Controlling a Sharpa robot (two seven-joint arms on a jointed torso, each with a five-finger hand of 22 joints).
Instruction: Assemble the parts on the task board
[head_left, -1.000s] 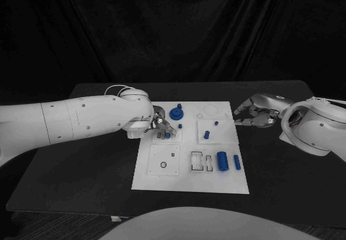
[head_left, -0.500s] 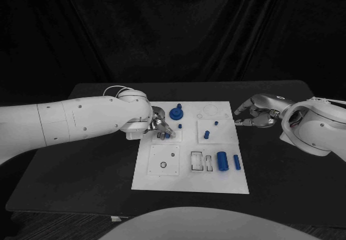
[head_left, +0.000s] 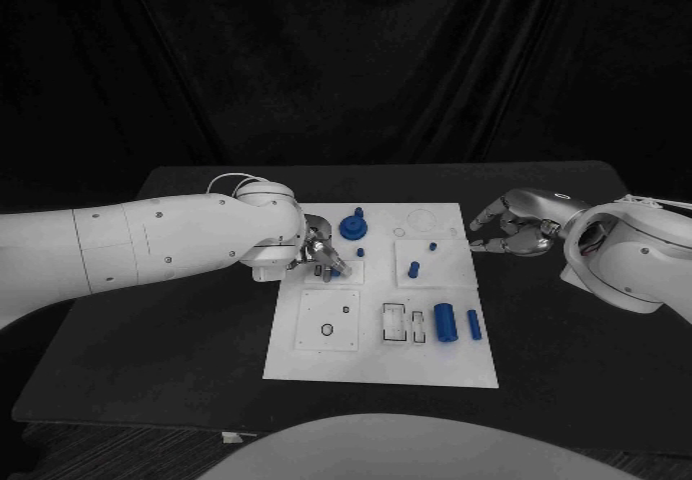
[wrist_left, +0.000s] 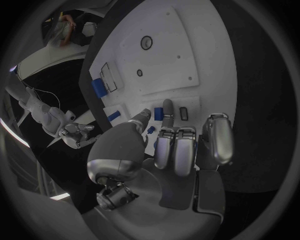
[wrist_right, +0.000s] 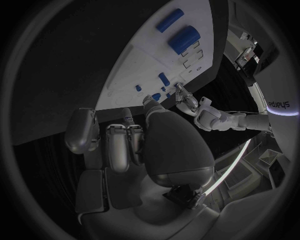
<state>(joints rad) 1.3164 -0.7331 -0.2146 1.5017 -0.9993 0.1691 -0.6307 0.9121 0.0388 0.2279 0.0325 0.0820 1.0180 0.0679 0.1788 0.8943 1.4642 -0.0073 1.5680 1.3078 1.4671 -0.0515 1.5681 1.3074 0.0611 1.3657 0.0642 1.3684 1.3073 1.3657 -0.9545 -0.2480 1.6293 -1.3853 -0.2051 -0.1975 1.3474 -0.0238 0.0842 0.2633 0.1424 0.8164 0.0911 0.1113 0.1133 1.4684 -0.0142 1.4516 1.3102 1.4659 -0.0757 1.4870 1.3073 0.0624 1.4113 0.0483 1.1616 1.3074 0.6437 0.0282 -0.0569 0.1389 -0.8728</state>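
— What differs from a second ago?

— Little. The black table (head_left: 173, 340) and the white board (head_left: 378, 360) lie as they did. The left hand (head_left: 320, 253) has shifted slightly over the board's left edge; the small blue piece at its fingertips (wrist_left: 167, 107), plain before, is now mostly covered by them in the head view. The right hand (head_left: 508, 228) has barely moved, just off the board's right edge above the table.

— Is the left hand grasping anything?

— The wrist view shows its fingers stretched toward a small blue peg (wrist_left: 158, 113) standing on the board, the tips right beside it. Whether they pinch it I cannot tell.

— And the right?

— Its silver fingers are curled inward with nothing in them, clenched on air.

— The shapes, biggest first?

— The board is a flat matte rectangle with raised square plates and outlined slots. At its right side lie a thick smooth blue cylinder (head_left: 446, 322) and a thinner blue rod (head_left: 473, 323) beside it. Near the board's far edge stands a round blue knob on a disc (head_left: 355, 225). Toward the middle, a short blue pin (head_left: 413, 268) stands upright.
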